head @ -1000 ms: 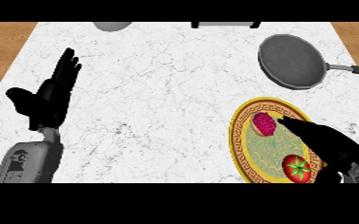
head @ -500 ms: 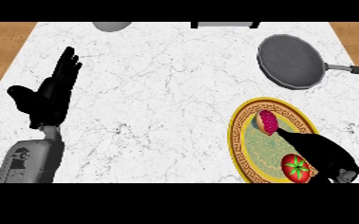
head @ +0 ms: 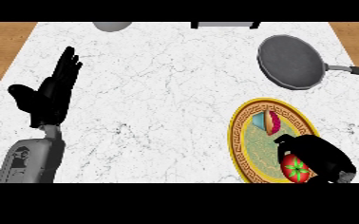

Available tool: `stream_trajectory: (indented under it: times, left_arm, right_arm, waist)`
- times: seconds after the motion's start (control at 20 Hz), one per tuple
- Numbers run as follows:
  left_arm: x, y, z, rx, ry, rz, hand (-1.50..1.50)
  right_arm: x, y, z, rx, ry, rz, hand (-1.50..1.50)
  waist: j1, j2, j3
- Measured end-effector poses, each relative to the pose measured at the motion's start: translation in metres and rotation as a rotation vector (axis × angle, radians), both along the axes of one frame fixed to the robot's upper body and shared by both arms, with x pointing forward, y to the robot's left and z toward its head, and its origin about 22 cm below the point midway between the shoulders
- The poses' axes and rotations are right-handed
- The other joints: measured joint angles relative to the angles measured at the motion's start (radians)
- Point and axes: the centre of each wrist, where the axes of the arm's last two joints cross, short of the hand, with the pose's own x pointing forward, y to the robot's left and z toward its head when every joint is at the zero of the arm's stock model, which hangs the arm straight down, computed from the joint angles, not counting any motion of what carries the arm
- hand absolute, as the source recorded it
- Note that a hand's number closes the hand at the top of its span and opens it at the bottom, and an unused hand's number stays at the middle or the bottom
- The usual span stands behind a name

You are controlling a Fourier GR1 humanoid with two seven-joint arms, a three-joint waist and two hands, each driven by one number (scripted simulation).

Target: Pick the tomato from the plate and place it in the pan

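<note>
Since the earlier frames, the right hand point(head: 317, 155) has been drawing back down the plate point(head: 242, 142), its fingers no longer stretching toward the far end but curling in just above the tomato point(head: 296, 169). It is now sitting right over that red fruit, fingers bent around its far side and apparently touching it, though whether they are actually closing on it is hard to say because the hand is hiding most of the contact. The tomato is lying under and slightly left of the palm, on the near end of the plate, not yet lifted.

So the task is only beginning: the reach is done, the grasp is being formed, and the lift, the carry and the release are all left. The pan point(head: 291, 67) is waiting well beyond the fingertips and a little left of the hand, its dark bowl holding nothing.

Beyond the knuckles, on the plate's far half, a pink and teal object point(head: 269, 122) is resting (it plays no part in the job).

By count: one tomato, one plate, one pan, one other item on the plate. The left hand point(head: 51, 95) is resting open, fingers up, far off to the left.
</note>
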Motion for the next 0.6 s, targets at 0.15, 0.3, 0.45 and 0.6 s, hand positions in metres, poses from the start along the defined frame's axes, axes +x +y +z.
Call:
stream_trajectory:
  times: [0.15,0.3,0.45,0.6]
  left_arm:
    - [-0.004,-0.003,-0.002,0.001,0.001,-0.006,0.00]
    - [-0.001,-0.003,0.001,0.004,-0.003,-0.013,0.00]
    - [-0.003,-0.003,0.003,0.002,-0.003,-0.010,0.00]
    - [-0.002,-0.001,0.001,0.003,0.000,-0.007,0.00]
  right_arm:
    - [0.001,0.031,0.001,0.010,-0.033,0.025,1.50]
    - [-0.003,0.092,-0.003,0.054,-0.079,0.078,1.50]
    - [-0.002,0.139,0.002,0.090,-0.146,0.091,1.50]
    - [-0.006,0.160,0.012,0.128,-0.277,0.073,1.50]
  waist:
    - [0.001,0.000,-0.001]
    - [0.007,0.002,0.002]
    - [0.009,0.003,0.003]
    - [0.003,0.003,0.004]
